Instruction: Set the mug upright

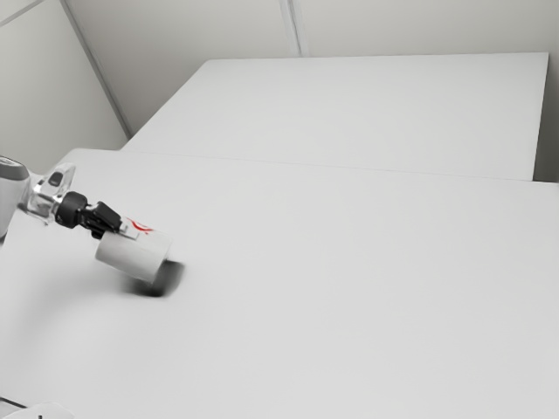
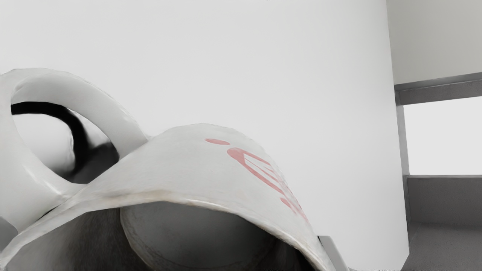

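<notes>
White round thing: a bit of it pokes in at the lower left corner of the frame (image 1: pixel 44 412)
White mug with red marks: left of the middle of the frame (image 1: pixel 131 255), tipped over on a slant, its open end by the gripper and its bottom pointing down to the lower right
Mug handle: a big white loop (image 2: pixel 101 113), beside one finger
Black two-finger gripper: at the frame's left (image 1: pixel 128 229), clamped on the mug, one finger on each side
Dark shadow: on the table just under the mug (image 1: pixel 171 278)
Smooth white table: across the frame (image 1: pixel 349 288)
Pale grey walls: at the top (image 1: pixel 175 52)
</notes>
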Available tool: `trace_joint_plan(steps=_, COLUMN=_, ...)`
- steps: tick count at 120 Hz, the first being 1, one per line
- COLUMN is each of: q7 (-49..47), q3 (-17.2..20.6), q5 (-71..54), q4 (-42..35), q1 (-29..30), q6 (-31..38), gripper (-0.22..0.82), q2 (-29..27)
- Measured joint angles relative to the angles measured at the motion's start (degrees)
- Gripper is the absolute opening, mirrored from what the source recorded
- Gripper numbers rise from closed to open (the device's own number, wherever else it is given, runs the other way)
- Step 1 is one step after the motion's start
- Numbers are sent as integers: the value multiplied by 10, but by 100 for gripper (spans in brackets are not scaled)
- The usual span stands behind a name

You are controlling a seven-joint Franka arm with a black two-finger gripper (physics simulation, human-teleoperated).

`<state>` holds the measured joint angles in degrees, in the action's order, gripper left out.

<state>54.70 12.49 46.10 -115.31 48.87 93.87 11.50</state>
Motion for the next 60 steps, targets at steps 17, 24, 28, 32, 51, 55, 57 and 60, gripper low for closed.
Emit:
trace_joint_plan(steps=17, q7=-12, q3=13, q5=-25, q4=6, q1=-21, q6=-3, gripper=-16, q2=-45)
trace_joint_plan(steps=24, q7=-24, q3=14, q5=-50, q4=13, q1=-40, q6=-3, gripper=-16, q2=-66)
trace_joint_plan(steps=28, q7=-32, q3=13, q5=-66, q4=16, q1=-54, q6=-3, gripper=-16, q2=-77)
trace_joint_plan(steps=32, q7=-42, q3=13, q5=-83, q4=17, q1=-69, q6=-2, gripper=-16, q2=-88)
trace_joint_plan(steps=51, q7=-98, q3=4, q5=-175, q4=19, q1=-155, q6=4, gripper=-17, q2=-130)
trace_joint_plan(steps=55, q7=-111, q3=-3, q5=-195, q4=19, q1=-180, q6=7, gripper=-17, q2=-133)
trace_joint_plan(steps=57, q7=-118, q3=-8, q5=-204, q4=19, q1=-194, q6=8, gripper=-17, q2=-135)
trace_joint_plan(steps=60, q7=-128, q3=-15, q5=-215, q4=18, q1=-214, q6=11, gripper=-17, q2=-137)
